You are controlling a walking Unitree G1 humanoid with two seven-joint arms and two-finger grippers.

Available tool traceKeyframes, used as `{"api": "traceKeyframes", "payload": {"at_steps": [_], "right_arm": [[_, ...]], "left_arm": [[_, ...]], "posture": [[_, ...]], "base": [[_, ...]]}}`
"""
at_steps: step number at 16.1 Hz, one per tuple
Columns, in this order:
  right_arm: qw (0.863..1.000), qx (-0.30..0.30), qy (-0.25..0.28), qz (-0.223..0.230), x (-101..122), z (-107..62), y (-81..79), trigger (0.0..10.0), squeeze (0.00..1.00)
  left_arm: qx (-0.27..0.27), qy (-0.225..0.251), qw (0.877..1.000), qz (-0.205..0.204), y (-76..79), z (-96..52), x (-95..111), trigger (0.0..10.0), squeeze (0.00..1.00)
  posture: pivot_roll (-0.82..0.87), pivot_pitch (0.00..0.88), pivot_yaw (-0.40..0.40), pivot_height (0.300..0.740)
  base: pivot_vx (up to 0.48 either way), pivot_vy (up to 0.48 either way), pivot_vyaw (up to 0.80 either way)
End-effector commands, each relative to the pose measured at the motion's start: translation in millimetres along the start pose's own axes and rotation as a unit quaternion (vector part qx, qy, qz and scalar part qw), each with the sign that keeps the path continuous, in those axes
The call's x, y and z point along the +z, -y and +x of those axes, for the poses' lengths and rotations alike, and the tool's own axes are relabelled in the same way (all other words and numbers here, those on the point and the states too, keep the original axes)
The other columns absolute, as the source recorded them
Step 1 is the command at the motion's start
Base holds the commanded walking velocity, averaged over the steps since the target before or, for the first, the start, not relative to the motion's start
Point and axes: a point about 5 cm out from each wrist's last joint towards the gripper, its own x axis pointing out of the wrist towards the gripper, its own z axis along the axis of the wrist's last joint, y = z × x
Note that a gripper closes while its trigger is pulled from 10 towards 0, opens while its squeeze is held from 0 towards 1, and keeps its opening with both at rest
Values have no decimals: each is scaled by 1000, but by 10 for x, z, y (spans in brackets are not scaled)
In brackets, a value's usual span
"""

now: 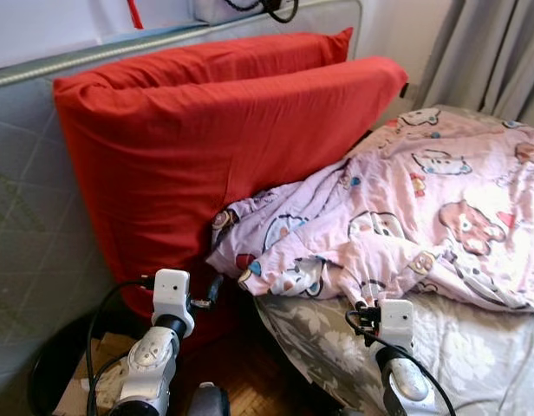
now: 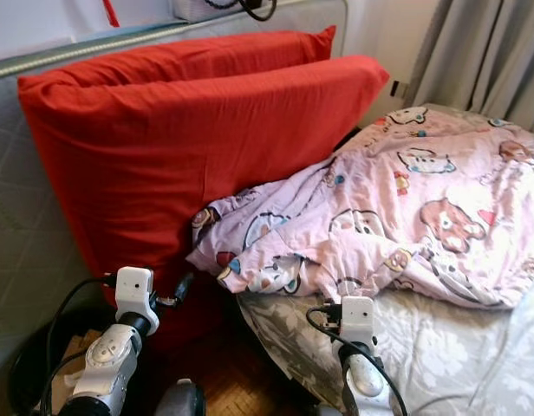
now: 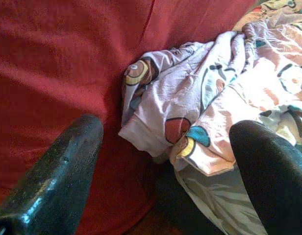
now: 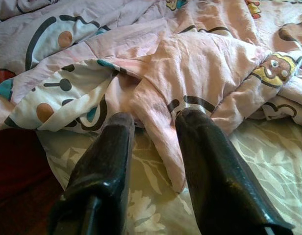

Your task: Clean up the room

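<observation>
Right wrist view: right gripper point(image 4: 153, 117) narrowly parted astride a fold of the crumpled blanket point(image 1: 423, 208), nothing gripped; bed point(image 1: 475, 355) unmade, tidying barely begun.

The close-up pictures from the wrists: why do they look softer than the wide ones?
Left wrist view: the near black fingers are blurred and glossy, the pink blanket slightly washed out. Right wrist view: fingers soft too. Left eye view: evenly lit, reasonably sharp.

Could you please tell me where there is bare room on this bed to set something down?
The grey floral sheet is bare along the near edge, between the crumpled pink cartoon-print blanket and the right gripper. The blanket covers the rest of the bed. Its bunched corner presses against the big red cushion, where the open left gripper points.
</observation>
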Motion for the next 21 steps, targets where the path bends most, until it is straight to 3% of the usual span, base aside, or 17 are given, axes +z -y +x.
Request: {"api": "traceKeyframes", "payload": {"at_steps": [1,9,21], "right_arm": [[1000,3,-1,1,7,14,-32,10000,0],[999,33,-11,-15,-35,1,-124,10000,0],[1000,29,-2,2,-7,9,-147,10000,0]], "left_arm": [[0,6,1000,-1,-33,36,59,10000,0],[-16,10,1000,-5,3,55,81,10000,0],[-24,15,1000,-7,16,99,128,10000,0]], "posture": [[38,2,3,629],[41,6,5,629],[41,5,7,629]], "base": [[0,0,0],[0,0,66],[283,0,61]]}}
